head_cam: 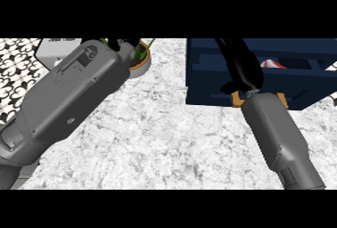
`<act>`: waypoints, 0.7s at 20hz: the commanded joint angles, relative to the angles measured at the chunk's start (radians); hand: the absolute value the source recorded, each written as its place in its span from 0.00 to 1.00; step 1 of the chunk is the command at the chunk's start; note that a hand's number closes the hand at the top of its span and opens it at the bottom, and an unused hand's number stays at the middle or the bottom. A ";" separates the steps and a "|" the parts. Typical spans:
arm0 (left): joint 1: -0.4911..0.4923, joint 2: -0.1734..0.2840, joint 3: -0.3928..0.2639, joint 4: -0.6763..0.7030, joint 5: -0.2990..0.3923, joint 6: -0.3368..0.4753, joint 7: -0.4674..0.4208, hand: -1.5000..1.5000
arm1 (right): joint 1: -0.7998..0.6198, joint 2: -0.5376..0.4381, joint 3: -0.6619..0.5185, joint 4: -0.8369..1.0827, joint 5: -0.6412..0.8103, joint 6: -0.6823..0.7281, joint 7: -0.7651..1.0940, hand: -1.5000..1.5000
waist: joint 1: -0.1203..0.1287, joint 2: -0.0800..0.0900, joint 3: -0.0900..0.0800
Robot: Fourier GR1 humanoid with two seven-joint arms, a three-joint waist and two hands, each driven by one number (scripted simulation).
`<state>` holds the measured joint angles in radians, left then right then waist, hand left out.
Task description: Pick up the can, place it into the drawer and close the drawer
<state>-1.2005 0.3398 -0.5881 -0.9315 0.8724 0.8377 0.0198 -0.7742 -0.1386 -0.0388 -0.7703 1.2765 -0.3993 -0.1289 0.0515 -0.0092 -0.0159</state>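
Nearest: two grey forearms over the marble counter (164, 133). R forearm runs up-left to the dark blue drawer unit (211, 80), crossing its tan handle (281, 100). R hand (245, 71) is black, stretched along the arm's line and reaching into the open drawer; fingers look fairly straight but overlap the dark interior, so can't tell if released or grasping.

Can (273, 64): red/white bit shows inside the drawer, just right of the R hand. It looks already in; can't tell its long axis.

Key relation: R wrist crosses over the drawer front, so closing likely means withdrawing the hand, then pushing the front away. R hand is far nearer.

L hand (121, 44) sits far left by a potted plant (141, 55), mostly hidden; fingers unreadable.
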 commanded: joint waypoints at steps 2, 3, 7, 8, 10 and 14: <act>0.020 0.008 0.011 -0.031 -0.028 0.015 0.004 0.00 | -0.057 0.005 -0.058 0.193 -0.006 -0.144 -0.021 0.00 | 0.001 0.025 0.018; -0.003 0.035 0.004 -0.057 -0.023 0.023 0.068 0.00 | -0.091 0.023 -0.056 0.219 0.009 -0.126 0.018 0.00 | 0.009 0.021 0.018; 0.052 0.054 0.016 -0.094 -0.022 -0.012 0.056 0.00 | -0.143 0.004 -0.094 0.311 0.009 -0.219 0.000 0.00 | 0.023 0.029 0.018; 0.050 0.053 0.010 -0.109 -0.029 -0.012 0.055 0.00 | -0.194 -0.039 -0.120 0.330 -0.008 -0.198 -0.014 0.00 | 0.032 0.032 0.018; 0.058 0.092 -0.003 -0.152 -0.046 0.014 0.093 0.00 | -0.203 -0.037 -0.122 0.374 0.004 -0.235 -0.013 0.00 | 0.033 0.027 0.018; 0.061 0.076 0.003 -0.169 -0.046 -0.005 0.103 0.00 | -0.278 -0.031 -0.128 0.449 0.034 -0.292 0.031 0.00 | 0.041 0.037 0.018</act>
<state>-1.1443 0.4111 -0.5790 -1.0686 0.8346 0.8379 0.0979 -0.9977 -0.1751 -0.1521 -0.3996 1.2963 -0.6384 -0.1284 0.0834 0.0182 -0.0029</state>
